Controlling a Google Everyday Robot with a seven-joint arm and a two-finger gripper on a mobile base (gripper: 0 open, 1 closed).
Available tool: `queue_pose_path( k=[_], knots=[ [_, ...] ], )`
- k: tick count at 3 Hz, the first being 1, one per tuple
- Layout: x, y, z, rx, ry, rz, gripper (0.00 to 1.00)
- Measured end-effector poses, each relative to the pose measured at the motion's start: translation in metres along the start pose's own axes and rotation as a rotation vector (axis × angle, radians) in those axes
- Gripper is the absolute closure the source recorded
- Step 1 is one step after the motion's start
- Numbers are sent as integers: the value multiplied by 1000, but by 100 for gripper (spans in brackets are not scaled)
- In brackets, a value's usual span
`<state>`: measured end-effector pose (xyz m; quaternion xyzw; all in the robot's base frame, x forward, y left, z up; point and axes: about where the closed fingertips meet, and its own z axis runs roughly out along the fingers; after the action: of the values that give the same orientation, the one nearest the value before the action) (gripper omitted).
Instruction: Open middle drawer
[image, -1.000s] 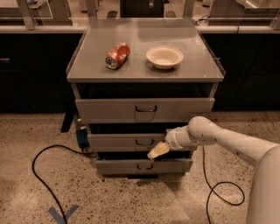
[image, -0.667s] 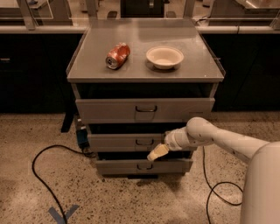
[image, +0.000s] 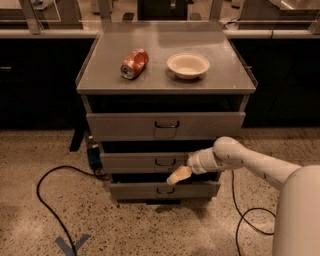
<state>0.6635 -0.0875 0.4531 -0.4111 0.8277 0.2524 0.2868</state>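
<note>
The middle drawer (image: 130, 163) sits second of three in the grey cabinet, its small dark loop handle (image: 165, 161) at the centre of the front. The pincer (image: 179, 175) hangs just below and to the right of that handle, over the dark gap above the lowest drawer (image: 135, 191); whether it is apart or together cannot be told. Since it looks to be beside the loop and not around it, a pull from here would likely catch nothing, or slide off the front. If it dropped a little it could hook the lowest drawer's handle instead. A pull that is off-centre could also skew the drawer in its runners, and a sharp tug might shake the cabinet and set the can (image: 134, 64), lying on its side, rolling.

The desk (image: 160, 82) is the cabinet's flat grey top, carrying the red can on the left and a pale bowl (image: 188, 65) on the right, well apart. On the speckled floor (image: 150, 230) a black cable (image: 42, 200) loops at the left near a blue tape mark (image: 71, 244); the white arm (image: 250, 162) reaches in from the right
</note>
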Motion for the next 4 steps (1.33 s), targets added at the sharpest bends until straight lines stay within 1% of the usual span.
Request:
queue_pose_path(
  k=[1,2,3,4],
  knots=[
    [-4,-3,1,19,-1,-5,0],
    [-35,-21,11,43,-34,-36,0],
    [-50,-39,34,43,-37,-44,0],
    [-48,-38,34,43,-37,-44,0]
  ],
)
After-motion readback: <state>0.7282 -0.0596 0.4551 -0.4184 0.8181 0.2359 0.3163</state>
